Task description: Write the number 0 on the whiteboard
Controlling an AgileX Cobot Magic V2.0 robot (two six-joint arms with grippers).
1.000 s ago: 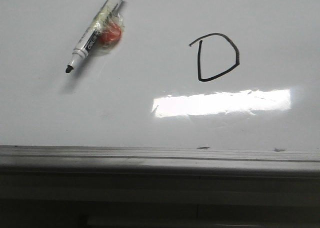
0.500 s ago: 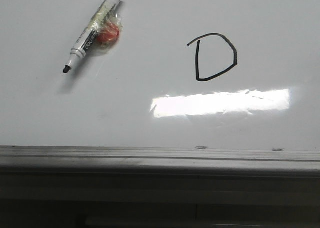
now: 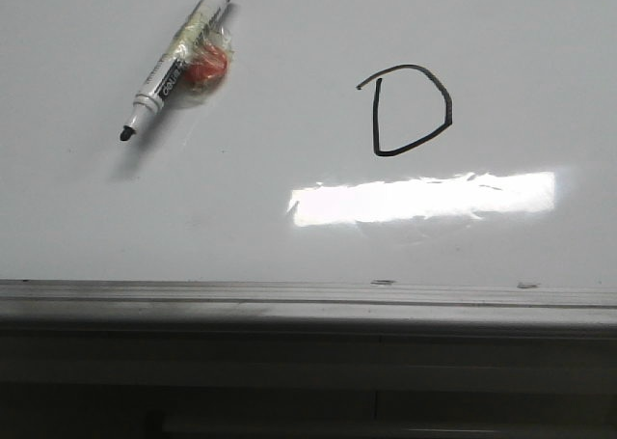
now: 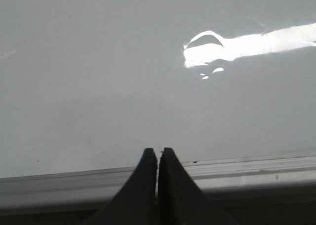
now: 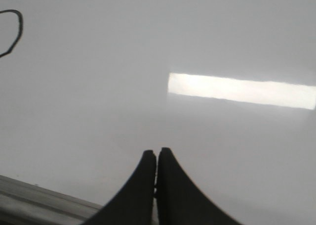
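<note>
Shift since a second ago: across the front view the marker, the number 0 and the glare strip all sit slightly further left than they did, by about the same small amount; their layout relative to each other is unchanged.
Near edge: grey frame strip (image 3: 308, 304) runs along the close side of the whiteboard (image 3: 289, 246), with a few small dark specks just on the board side of it.
Left end effector (image 4: 158, 153): fingers pressed together with only a hairline gap, nothing between them, tips over the board just inside the frame strip.
Right end effector (image 5: 157, 153): fingers likewise closed tight and empty, hanging over bare board near its edge.
Glare: bright rectangular reflection (image 3: 424, 198) lies on the board between the near edge and the drawn figure.
Number 0 (image 3: 405, 111): thin black D-shaped loop, straight left stroke, rounded right, drawn right of the board's middle, just beyond the glare; part of it shows in the right wrist view.
Marker (image 3: 178, 58): uncapped, lying slanted towards the far left corner, black tip pointing to the near left.
Red lump (image 3: 207, 66): touching the marker's barrel, under clear wrap or tape.
</note>
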